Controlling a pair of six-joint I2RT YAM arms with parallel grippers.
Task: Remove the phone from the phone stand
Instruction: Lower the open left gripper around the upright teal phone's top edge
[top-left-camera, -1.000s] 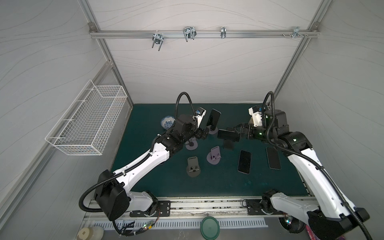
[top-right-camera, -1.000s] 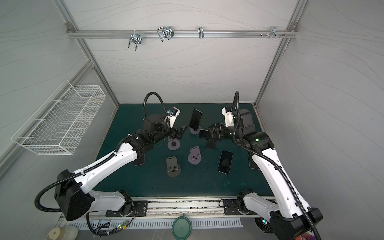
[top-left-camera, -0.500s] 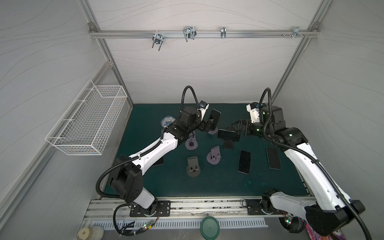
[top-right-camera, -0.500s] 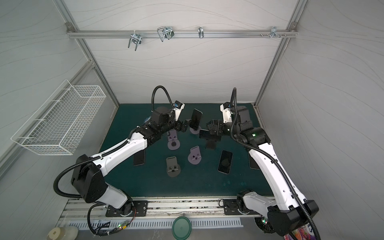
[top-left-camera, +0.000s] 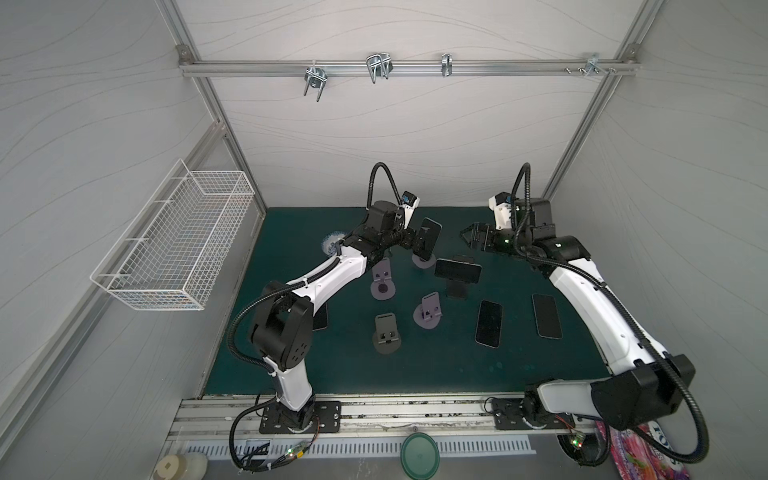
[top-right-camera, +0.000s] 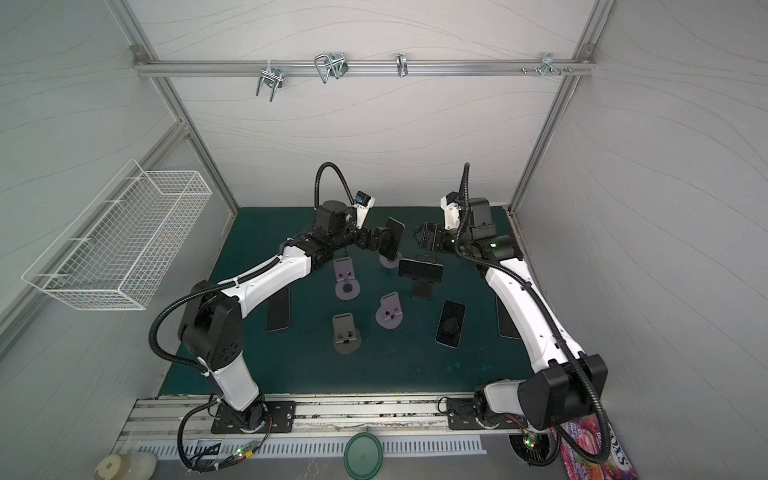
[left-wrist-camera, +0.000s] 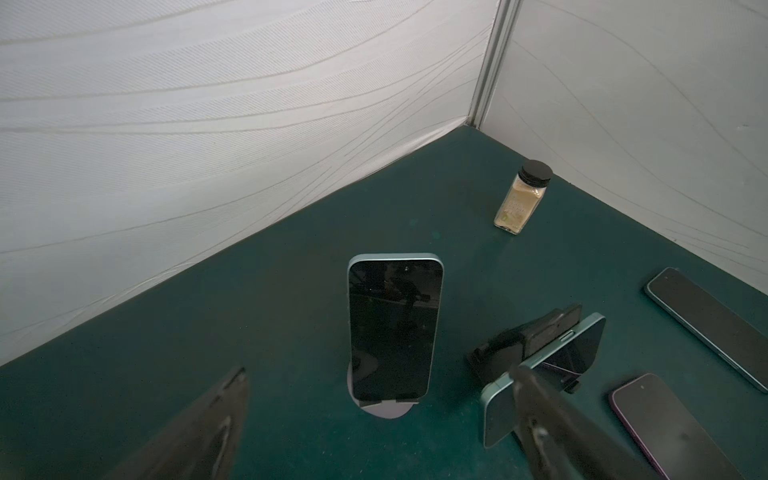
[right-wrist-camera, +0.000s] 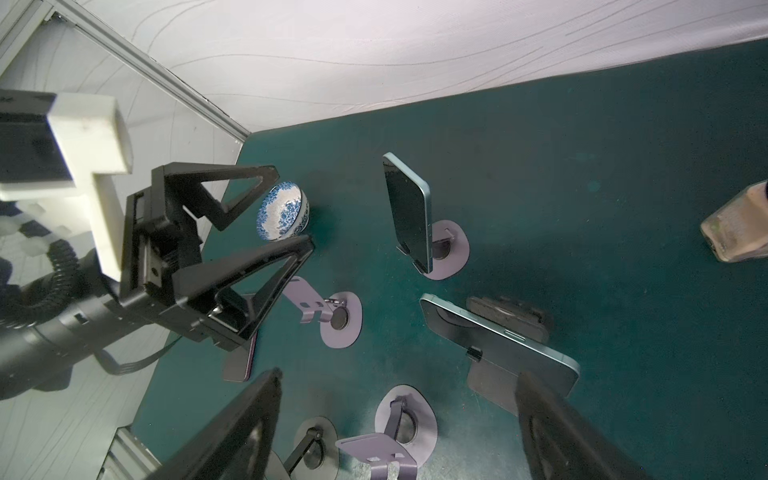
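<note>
A dark-screened phone (left-wrist-camera: 395, 328) stands upright on a purple phone stand (left-wrist-camera: 384, 411) at the back middle of the green mat, seen in both top views (top-left-camera: 429, 243) (top-right-camera: 394, 242). My left gripper (left-wrist-camera: 378, 370) is open, level with this phone and just short of it, not touching (top-left-camera: 415, 245). A second phone (top-left-camera: 457, 270) lies sideways on a black stand (top-left-camera: 457, 289) a little nearer. My right gripper (right-wrist-camera: 399, 374) is open and empty, raised behind that sideways phone (right-wrist-camera: 498, 340) and to its right (top-left-camera: 467, 239).
Three empty stands (top-left-camera: 382, 282) (top-left-camera: 428, 313) (top-left-camera: 386, 332) sit mid-mat. Phones lie flat at the right (top-left-camera: 489, 323) (top-left-camera: 547, 316) and under the left arm (top-right-camera: 277, 308). A blue-and-white bowl (right-wrist-camera: 282, 212) and a spice jar (left-wrist-camera: 523, 197) stand near the back wall.
My left gripper has swung toward the back and come up beside the upright phone. My right gripper has drawn back and up from the sideways phone. Both stay open.
</note>
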